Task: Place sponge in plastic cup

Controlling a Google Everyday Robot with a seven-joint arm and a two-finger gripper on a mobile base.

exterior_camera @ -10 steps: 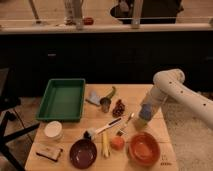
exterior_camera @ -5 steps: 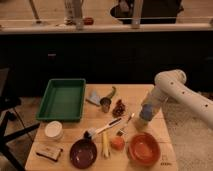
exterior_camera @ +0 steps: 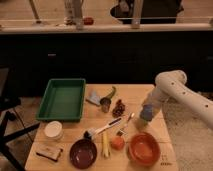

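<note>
The light-blue thing (exterior_camera: 146,113) is part of my gripper (exterior_camera: 145,116), which reaches in from the right on the white arm. Directly below it, the gripper's small pale-green fingers are above the wooden table (exterior_camera: 75,132), near the right edge and just above the orange bowl (exterior_camera: 144,148). The blue part is right over the fingers. The arm's end hides the top of the blue part.
A green tray (exterior_camera: 63,99) lies at the left. A grey-blue triangular piece (exterior_camera: 94,97), a dark metallic cup (exterior_camera: 105,104), a green pepper (exterior_camera: 111,92), a brush (exterior_camera: 102,130), a dark bowl (exterior_camera: 83,152), a white cup (exterior_camera: 53,130) and an orange fruit (exterior_camera: 117,143) crowd the middle.
</note>
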